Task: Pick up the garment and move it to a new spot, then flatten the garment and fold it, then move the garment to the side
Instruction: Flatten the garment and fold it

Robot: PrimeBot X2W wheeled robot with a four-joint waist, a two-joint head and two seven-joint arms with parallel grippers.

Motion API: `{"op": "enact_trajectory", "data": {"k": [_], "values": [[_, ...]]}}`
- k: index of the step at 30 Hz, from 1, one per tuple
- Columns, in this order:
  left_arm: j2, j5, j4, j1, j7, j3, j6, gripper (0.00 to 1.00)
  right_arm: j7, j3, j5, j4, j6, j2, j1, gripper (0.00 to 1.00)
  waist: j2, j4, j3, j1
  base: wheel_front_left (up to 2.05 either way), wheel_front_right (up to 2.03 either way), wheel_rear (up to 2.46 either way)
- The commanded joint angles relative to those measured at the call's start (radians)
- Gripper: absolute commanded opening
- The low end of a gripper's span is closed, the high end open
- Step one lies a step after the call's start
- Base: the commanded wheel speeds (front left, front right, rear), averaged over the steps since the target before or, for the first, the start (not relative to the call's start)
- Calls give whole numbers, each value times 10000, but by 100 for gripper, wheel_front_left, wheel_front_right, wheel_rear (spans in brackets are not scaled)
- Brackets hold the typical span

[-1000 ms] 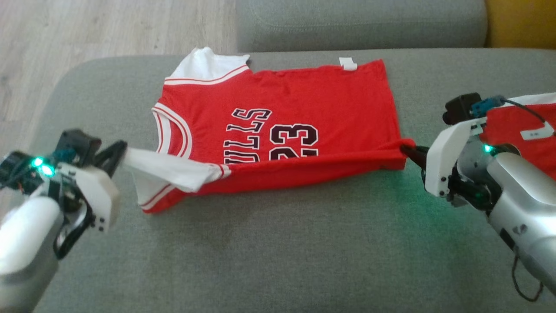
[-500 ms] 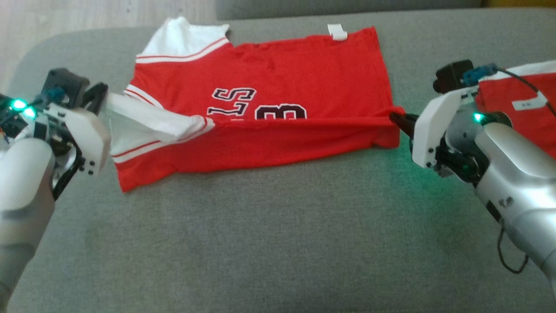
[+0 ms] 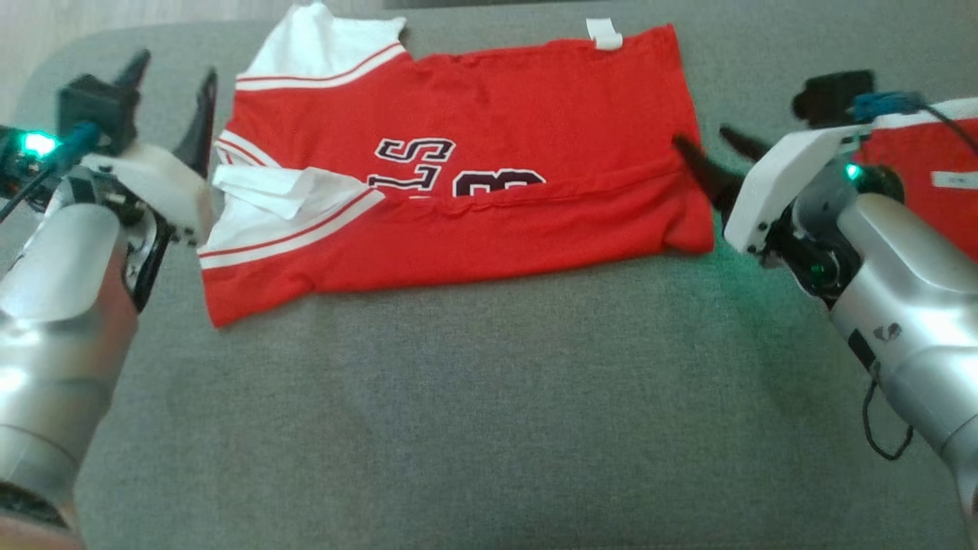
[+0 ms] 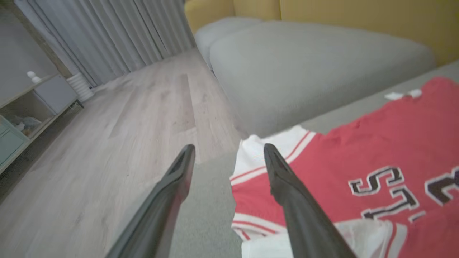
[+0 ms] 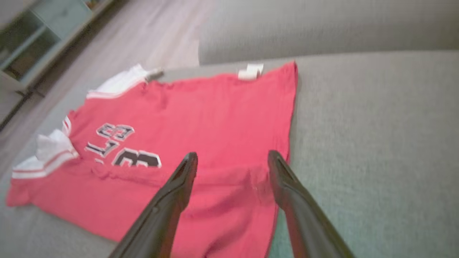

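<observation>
**Head view.** The jersey (image 3: 489,114) lies flat on the sofa (image 3: 458,420), upper middle of the frame, neck end to your left and hem to your right. Its near long edge lies doubled over the front, which I read as one fold laid.
- The left end effector (image 3: 174,69) is spread wide and empty, just beside the white sleeve (image 3: 275,191).
- The right end effector (image 3: 701,137) is also wide and empty, with its tips at the hem corner of the fold. You can't tell whether they touch the cloth or sit just off it.
- My guess is they sit at the two ends because those are the natural grab points for the fold edge. With both spread, the cloth rests on its own.
- Hidden: the flap covers the lower half of the print. The far sleeve is in view, just reaching the frame top. A second red cloth (image 3: 940,198) at far right is mostly behind the right arm, and you can't tell what it is.

**Left wrist view.** The fingers are apart with nothing between them. One crosses the white sleeve edge, the other crosses bare sofa with the floor (image 4: 125,118) beyond. The jersey sits lower right and is cut by the frame. The print is only partly readable.

**Right wrist view.** The fingers are spread over the hem-end corner of the jersey and pinch nothing. Heavy blur means contact with the fabric can't be judged. The flap hides the bottom of the digits here too.
</observation>
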Motion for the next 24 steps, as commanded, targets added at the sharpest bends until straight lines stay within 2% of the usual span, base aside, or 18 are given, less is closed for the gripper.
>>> {"op": "enact_trajectory", "data": {"k": [1, 6, 9, 11, 13, 18, 19, 21, 24], "values": [[295, -166, -147, -509, -316, 511, 125, 100, -454, -154, 55, -362, 65, -57, -264, 100, 0, 82, -181, -1, 0, 0, 0], [-107, -771, -840, 196, -893, 1408, 513, 100, -2919, -780, -170, -575, 65, 10, 83, 100, 0, 232, -834, -1, 0, 0, 0], [-223, -822, -1995, 1062, -920, 2026, 844, 100, -3852, -1509, -302, -485, 65, 271, 517, 100, 0, 293, -1207, -1, 0, 0, 0], [-311, -698, -2934, 1926, -922, 2397, 1104, 100, -3997, -2012, -706, -528, 65, 522, 923, 100, 0, 313, -1417, -1, 0, 0, 0], [-427, -599, -3853, 2880, -924, 2822, 1423, 100, -4015, -3095, -1493, -960, 65, 797, 1396, 100, 0, 316, -1565, -1, 0, 0, 0], [-783, -137, -5755, 5281, -925, 3711, 2169, 100, -4021, -5806, -4364, -2721, 65, 2121, 3844, 100, 0, 342, -1835, -1, 0, 0, 0], [-783, -137, -5755, 5281, -925, 3711, 2169, 100, -4021, -5806, -4364, -2721, 65, 2121, 3844, 100, 0, 342, -1835, -1, 0, 0, 0], [-951, 141, -6331, 6137, -926, 3948, 2350, 100, -4021, -6586, -5223, -3409, 65, 2651, 4946, 100, 0, 359, -1923, -1, 0, 0, 0], [-1285, 338, -6818, 7228, -926, 4246, 2480, 100, -4022, -7151, -6093, -4228, 65, 3011, 6270, 100, 0, 352, -1996, -1, 0, 0, 0]]}}
